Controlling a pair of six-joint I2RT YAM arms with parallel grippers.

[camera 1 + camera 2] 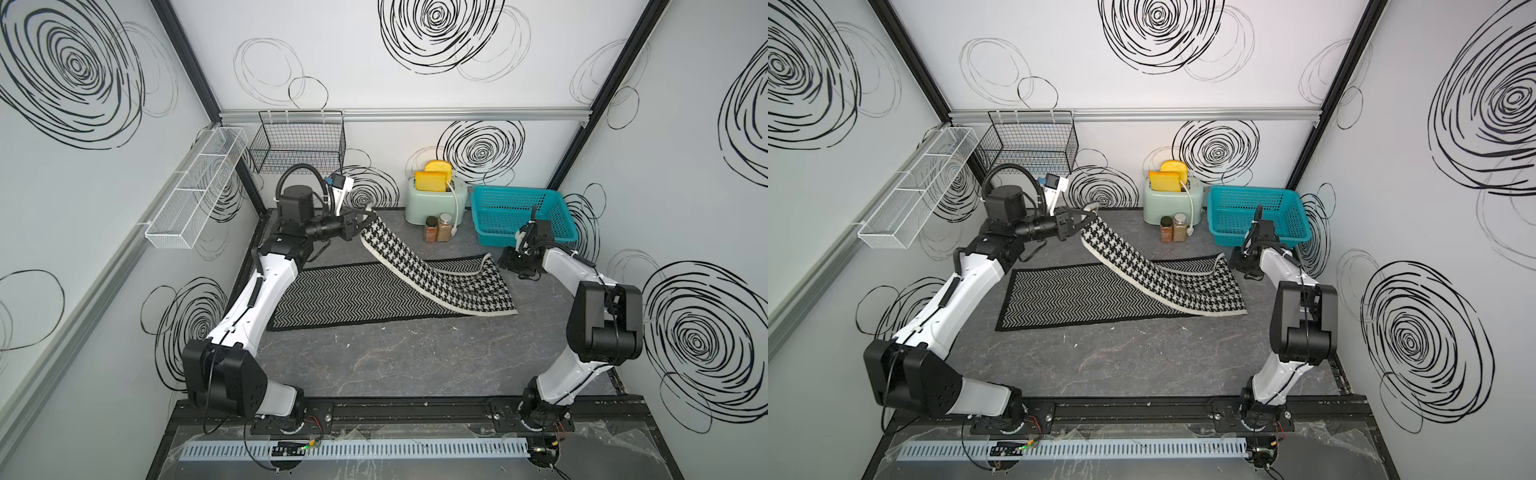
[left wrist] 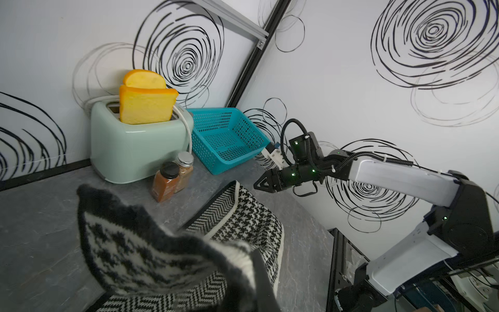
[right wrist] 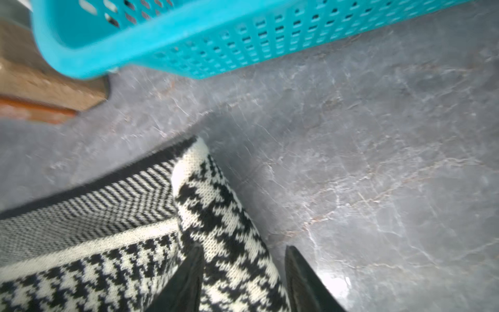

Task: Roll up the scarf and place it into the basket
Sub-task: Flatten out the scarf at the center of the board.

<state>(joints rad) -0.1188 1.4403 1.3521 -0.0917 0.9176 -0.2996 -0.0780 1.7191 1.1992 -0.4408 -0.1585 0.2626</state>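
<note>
The long knitted black-and-white scarf [image 1: 415, 272] lies half-folded on the grey marbled worktop [image 1: 395, 361]. The left claw [image 1: 371, 211] is clenched on one end, holding it raised. The right claw [image 3: 244, 247] is released, its jaws apart astride the fold, near the teal perforated plastic basket [image 1: 513, 189].

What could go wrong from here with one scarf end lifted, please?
1. The left claw holds one scarf end raised near the spice jars; a swing might topple them.
2. The right claw stands open around the folded corner, so that fold may slip.
3. The scarf lies skewed across itself; a roll could come out crooked.
</note>
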